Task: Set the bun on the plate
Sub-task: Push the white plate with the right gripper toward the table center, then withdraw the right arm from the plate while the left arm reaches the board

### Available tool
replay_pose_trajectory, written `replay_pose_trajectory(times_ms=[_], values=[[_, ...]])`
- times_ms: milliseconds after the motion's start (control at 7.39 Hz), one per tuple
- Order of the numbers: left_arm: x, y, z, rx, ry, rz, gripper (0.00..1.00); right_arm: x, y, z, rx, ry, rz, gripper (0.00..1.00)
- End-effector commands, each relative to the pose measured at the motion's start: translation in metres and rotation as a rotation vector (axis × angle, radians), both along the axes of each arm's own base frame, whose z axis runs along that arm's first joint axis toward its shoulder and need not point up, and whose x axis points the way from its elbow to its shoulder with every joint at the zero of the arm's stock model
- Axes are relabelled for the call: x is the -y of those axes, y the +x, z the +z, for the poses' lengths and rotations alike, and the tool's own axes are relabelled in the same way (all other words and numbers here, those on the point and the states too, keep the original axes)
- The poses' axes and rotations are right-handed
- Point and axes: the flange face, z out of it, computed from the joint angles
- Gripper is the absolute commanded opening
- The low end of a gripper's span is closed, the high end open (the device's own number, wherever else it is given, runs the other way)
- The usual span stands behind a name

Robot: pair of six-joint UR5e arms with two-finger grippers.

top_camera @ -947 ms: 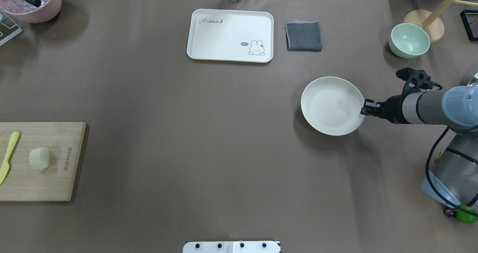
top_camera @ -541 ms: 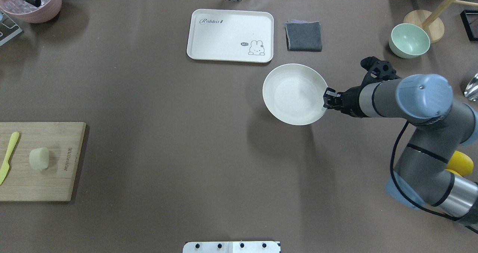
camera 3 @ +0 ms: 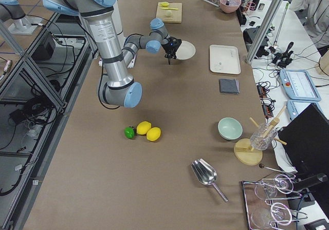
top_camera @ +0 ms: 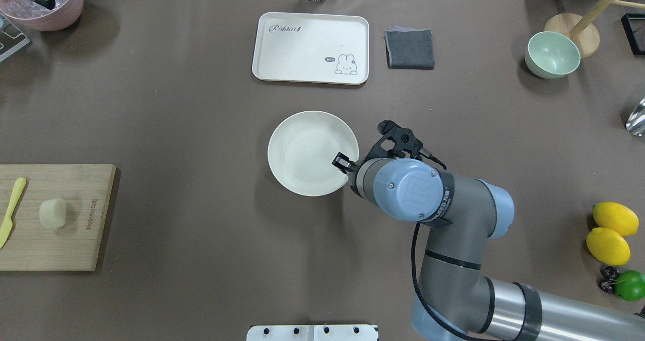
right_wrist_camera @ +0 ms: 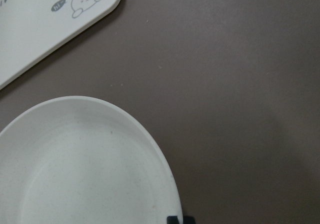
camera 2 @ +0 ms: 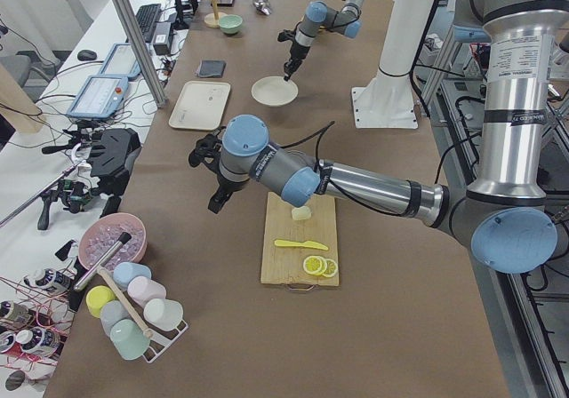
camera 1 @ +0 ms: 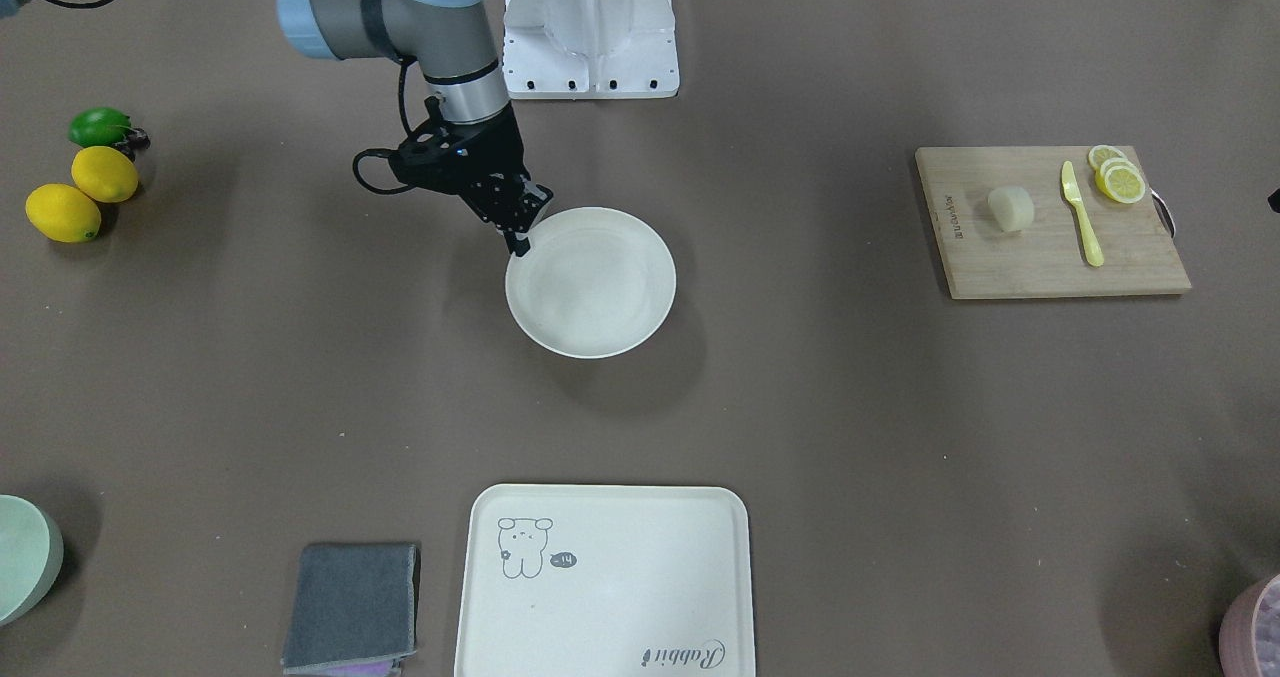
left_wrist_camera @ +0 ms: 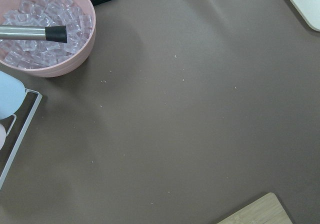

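Observation:
The bun (top_camera: pixel 53 213), a small pale lump, sits on a wooden cutting board (top_camera: pixel 75 240) at the overhead view's left edge; it also shows in the front view as the bun (camera 1: pixel 1009 207). The round cream plate (top_camera: pixel 302 149) lies near the table's middle. My right gripper (top_camera: pixel 344 162) is shut on the plate's near right rim, and its fingertips (right_wrist_camera: pixel 179 219) pinch the edge in the right wrist view. My left gripper (camera 2: pixel 213 207) shows only in the exterior left view, above the table beside the board; I cannot tell whether it is open or shut.
A rabbit tray (top_camera: pixel 310 44), grey cloth (top_camera: pixel 409 49) and green bowl (top_camera: pixel 552 54) line the far side. Lemons (top_camera: pixel 612 230) lie at the right. A yellow knife (top_camera: pixel 12 210) and lemon slices (camera 1: pixel 1118 177) share the board. A pink ice bowl (top_camera: pixel 45 3) stands far left.
My right gripper has carried the plate leftward in the overhead view, from the table's right side to near its middle. The bun has not moved.

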Motion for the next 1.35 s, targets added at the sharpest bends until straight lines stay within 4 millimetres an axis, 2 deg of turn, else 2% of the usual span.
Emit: replay_pose_trajectory(times_ms=[0,135,271,406,541,677,812,947,1083,1218], values=[[0.000,0.000,0.001,0.000,-0.001,0.000,0.98,-0.033,-0.043,-0.004,-0.023,0.001,-0.005,0.00],[0.000,0.000,0.001,0.000,-0.002,-0.001,0.98,-0.037,-0.047,-0.003,-0.026,0.003,-0.011,0.30],[0.000,0.004,0.001,0.000,-0.003,0.008,0.98,-0.038,-0.049,0.003,-0.051,0.015,-0.021,0.99],[0.000,0.005,0.002,0.000,-0.005,0.008,0.98,-0.029,-0.034,-0.009,-0.071,0.054,-0.040,1.00],[-0.001,0.004,0.005,-0.002,-0.028,0.001,0.98,-0.008,0.006,-0.028,-0.090,0.075,-0.061,1.00],[-0.003,0.020,0.003,-0.032,-0.106,-0.022,0.98,0.030,0.063,-0.038,-0.094,0.034,-0.120,1.00],[-0.010,0.055,0.007,-0.055,-0.166,-0.009,0.98,0.082,0.126,-0.025,-0.104,0.029,-0.165,1.00],[-0.019,0.087,0.009,-0.081,-0.230,-0.026,0.98,0.120,0.183,-0.003,-0.130,0.067,-0.233,1.00],[-0.042,0.124,0.021,-0.086,-0.259,-0.041,0.98,0.147,0.236,0.021,-0.149,0.094,-0.280,1.00],[-0.080,0.154,0.049,-0.057,-0.228,-0.043,0.98,0.151,0.277,0.058,-0.175,0.117,-0.350,1.00]])
